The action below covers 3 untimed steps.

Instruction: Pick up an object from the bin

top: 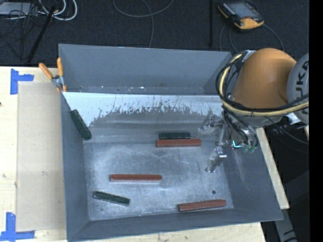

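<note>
My gripper [216,161] hangs over the right side of the bin, a little above the floor, with nothing between its fingers. To its left lies a flat reddish-brown bar [178,143] with a dark green bar [174,135] just behind it. Another reddish-brown bar [202,205] lies near the front right corner, below the gripper.
A third reddish-brown bar [136,177] lies mid-floor. One dark green bar [111,198] rests at the front left and another [81,124] leans on the left wall. The arm's orange dome and cables hang over the bin's right rim.
</note>
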Each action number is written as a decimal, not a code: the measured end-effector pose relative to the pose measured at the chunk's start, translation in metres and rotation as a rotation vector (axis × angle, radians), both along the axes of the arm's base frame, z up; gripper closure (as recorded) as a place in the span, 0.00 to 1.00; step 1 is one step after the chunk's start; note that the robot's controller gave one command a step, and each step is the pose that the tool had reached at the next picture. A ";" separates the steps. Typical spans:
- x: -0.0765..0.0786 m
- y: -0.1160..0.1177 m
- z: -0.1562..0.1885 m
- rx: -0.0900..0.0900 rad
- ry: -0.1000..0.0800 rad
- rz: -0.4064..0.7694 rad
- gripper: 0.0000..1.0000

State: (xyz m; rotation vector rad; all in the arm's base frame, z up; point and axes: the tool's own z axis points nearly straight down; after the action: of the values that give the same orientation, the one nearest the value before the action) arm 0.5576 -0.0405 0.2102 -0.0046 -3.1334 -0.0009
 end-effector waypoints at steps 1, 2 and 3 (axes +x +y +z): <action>0.002 0.000 0.004 -0.001 -0.007 0.001 0.00; 0.004 0.021 -0.044 -0.002 -0.015 0.030 0.00; 0.021 0.028 -0.111 0.000 -0.012 -0.007 0.00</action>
State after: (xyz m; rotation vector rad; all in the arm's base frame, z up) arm 0.5783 -0.0121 0.0990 -0.0157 -3.1452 -0.0014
